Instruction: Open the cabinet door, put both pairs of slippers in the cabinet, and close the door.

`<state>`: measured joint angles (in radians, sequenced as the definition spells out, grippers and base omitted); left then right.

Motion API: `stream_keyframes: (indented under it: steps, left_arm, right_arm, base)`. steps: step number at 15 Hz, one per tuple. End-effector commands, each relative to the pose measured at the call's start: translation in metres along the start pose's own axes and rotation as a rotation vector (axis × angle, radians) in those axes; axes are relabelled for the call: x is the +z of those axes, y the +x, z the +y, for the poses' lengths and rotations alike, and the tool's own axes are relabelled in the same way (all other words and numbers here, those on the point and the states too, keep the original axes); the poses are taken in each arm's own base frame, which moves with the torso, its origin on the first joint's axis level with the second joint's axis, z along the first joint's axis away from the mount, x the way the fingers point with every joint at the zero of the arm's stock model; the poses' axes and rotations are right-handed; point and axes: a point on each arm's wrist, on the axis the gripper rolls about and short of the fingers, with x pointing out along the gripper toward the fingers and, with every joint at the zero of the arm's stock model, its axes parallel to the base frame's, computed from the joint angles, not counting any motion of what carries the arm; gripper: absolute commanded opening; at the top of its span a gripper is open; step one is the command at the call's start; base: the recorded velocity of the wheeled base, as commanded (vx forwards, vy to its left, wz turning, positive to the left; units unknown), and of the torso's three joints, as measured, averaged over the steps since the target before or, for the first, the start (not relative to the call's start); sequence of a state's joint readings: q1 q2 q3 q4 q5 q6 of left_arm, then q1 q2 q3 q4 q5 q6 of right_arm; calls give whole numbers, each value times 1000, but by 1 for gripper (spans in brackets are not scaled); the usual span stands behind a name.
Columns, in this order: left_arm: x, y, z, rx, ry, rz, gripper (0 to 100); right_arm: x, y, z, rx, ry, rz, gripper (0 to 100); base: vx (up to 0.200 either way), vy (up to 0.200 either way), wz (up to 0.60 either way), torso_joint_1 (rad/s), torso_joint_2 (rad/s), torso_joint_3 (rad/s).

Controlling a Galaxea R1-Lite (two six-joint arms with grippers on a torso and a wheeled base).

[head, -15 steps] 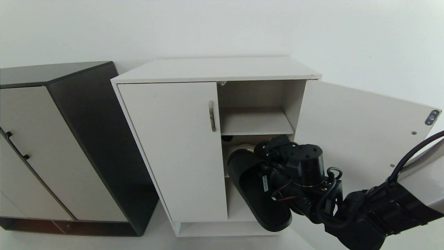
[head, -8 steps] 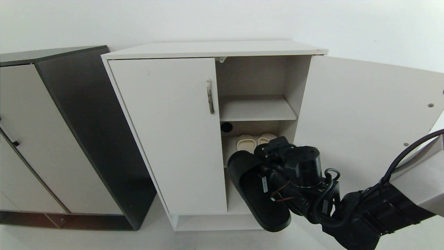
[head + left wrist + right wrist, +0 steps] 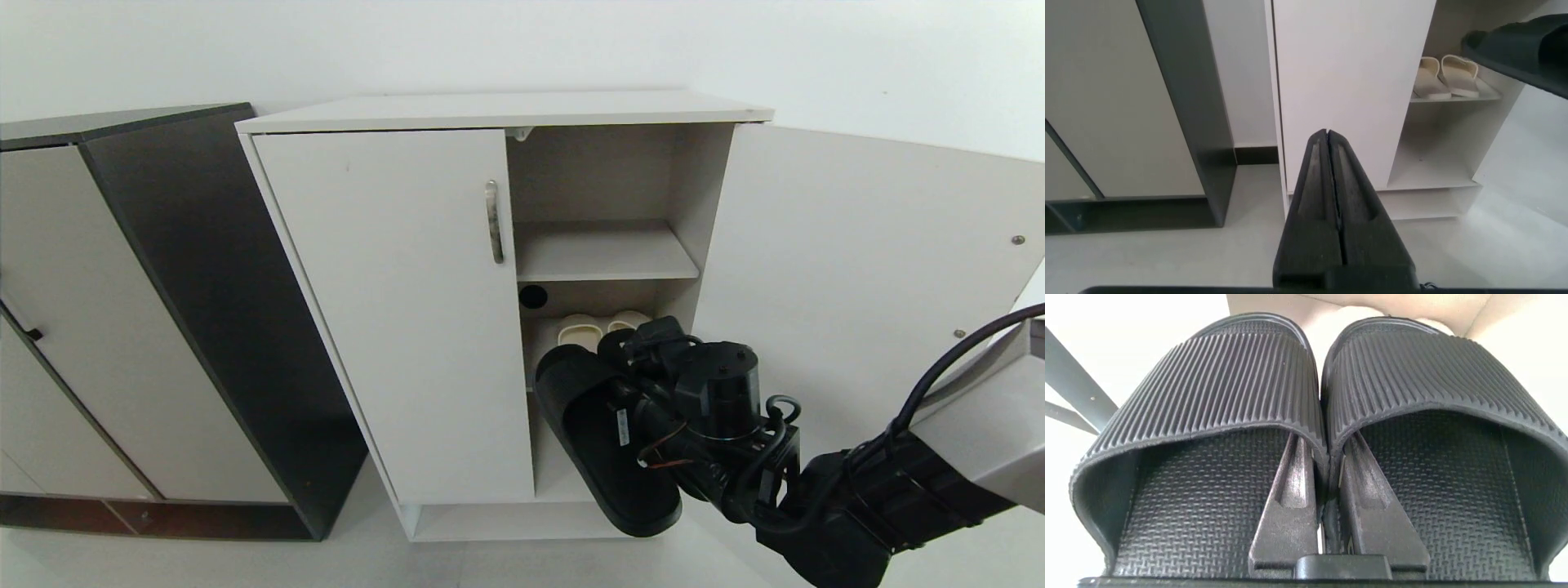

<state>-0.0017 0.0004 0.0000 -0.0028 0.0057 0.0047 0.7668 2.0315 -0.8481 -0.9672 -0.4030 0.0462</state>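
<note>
A white cabinet (image 3: 392, 318) stands with its right door (image 3: 849, 269) swung wide and its left door shut. A pair of cream slippers (image 3: 592, 328) (image 3: 1445, 75) lies on the middle shelf. My right gripper (image 3: 1323, 502) is shut on a pair of black slippers (image 3: 608, 441) (image 3: 1315, 416), one finger inside each slipper, pinching their inner walls together. The pair hangs in front of the open compartment, toes toward the cream slippers. My left gripper (image 3: 1327, 143) is shut with nothing in it, low in front of the cabinet's left door.
A dark cabinet (image 3: 188, 327) with pale doors stands directly left of the white one. A bare top shelf (image 3: 604, 253) and a bottom compartment (image 3: 563, 474) lie behind the open door. Pale floor (image 3: 1249, 245) spreads in front.
The head camera has tilted and shifted, so the cabinet sits higher and the cream slippers have come into sight. The black slippers stay held in the right gripper, nearly in place.
</note>
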Motion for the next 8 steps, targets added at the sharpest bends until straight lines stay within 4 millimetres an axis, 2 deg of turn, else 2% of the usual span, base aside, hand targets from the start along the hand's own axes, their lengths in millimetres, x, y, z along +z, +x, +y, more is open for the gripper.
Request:
stream_keyframes:
  steps: [1,5,6,8]
  left_arm:
    - [0,0,0,1,1,1,0]
    - [0,0,0,5,3,-1,0]
    - [0,0,0,2,5,-1,0]
    - [0,0,0,2,11,1,0]
  right_arm:
    - [-5,3,1,-2,-6,7,0]
    - [30,-3,10,-109,11,46,0]
    - [51,-7,16,-156,53,49,0]
    - [77,-6,18,-234,106,2,0]
  base:
    - [0,0,0,0,0,0]
    - [0,0,0,0,0,0]
    - [0,0,0,0,0,0]
    - [0,0,0,0,0,0]
